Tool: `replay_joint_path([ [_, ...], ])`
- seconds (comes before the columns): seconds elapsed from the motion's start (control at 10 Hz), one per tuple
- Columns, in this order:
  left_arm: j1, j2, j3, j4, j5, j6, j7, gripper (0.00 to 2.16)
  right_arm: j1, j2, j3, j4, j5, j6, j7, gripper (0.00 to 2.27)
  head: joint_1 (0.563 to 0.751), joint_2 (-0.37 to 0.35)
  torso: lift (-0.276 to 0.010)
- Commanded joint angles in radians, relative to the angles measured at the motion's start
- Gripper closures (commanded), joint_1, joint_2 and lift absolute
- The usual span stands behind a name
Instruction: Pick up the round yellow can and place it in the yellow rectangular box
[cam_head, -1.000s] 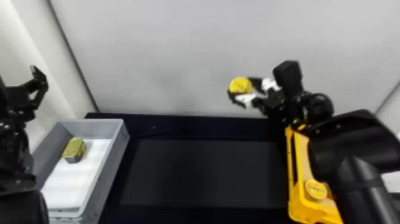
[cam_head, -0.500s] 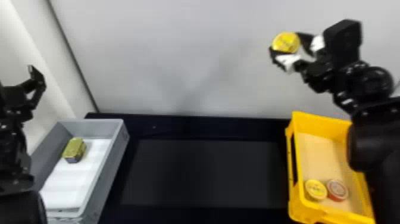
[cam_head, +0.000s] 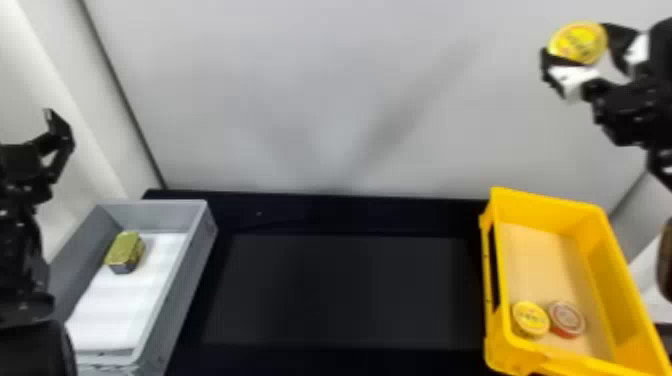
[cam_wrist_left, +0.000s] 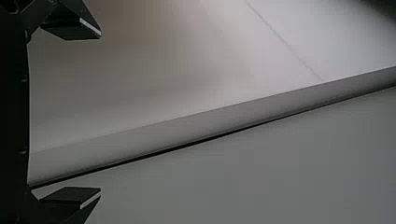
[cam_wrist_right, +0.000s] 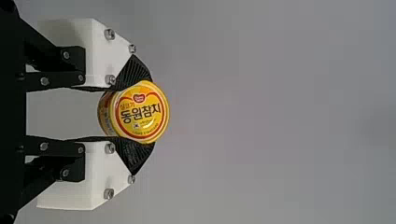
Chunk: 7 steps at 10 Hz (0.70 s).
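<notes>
The right claw (cam_wrist_right: 150, 112) has swung right, fingers pinching the yellow can (cam_wrist_right: 139, 113) high beyond the box (cam_head: 540, 215); the left claw (cam_wrist_left: 100, 113) gapes empty, well left of it. Pickup looks done; placing remains.

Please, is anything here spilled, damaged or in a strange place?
Nothing stands out: the right tool holds the round yellow can, two round cans lie in the yellow box, and the gold can sits in the grey box. No spill shows.

Soft shadows fall across the bright back wall (cam_head: 310, 90); the left wrist view is dim.
</notes>
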Motion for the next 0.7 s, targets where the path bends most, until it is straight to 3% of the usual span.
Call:
replay_joint_path([
  [0.0, 0.0, -0.003, -0.001, -0.001, 0.0, 0.0, 0.0, 0.1, 0.04, -0.015, -0.074, -0.049, 0.024, 0.034, -0.014, 0.8, 0.694, 0.014, -0.06],
  [0.3, 0.001, -0.003, 0.004, -0.001, 0.0, 0.0, 0.0, 0.1, 0.098, -0.019, -0.176, -0.049, 0.024, 0.054, -0.026, 0.8, 0.694, 0.014, -0.06],
  [0.6, -0.005, -0.003, 0.019, -0.001, 0.003, -0.005, -0.017, 0.1, 0.135, -0.019, -0.179, -0.046, 0.024, 0.088, -0.029, 0.8, 0.694, 0.014, -0.06],
])
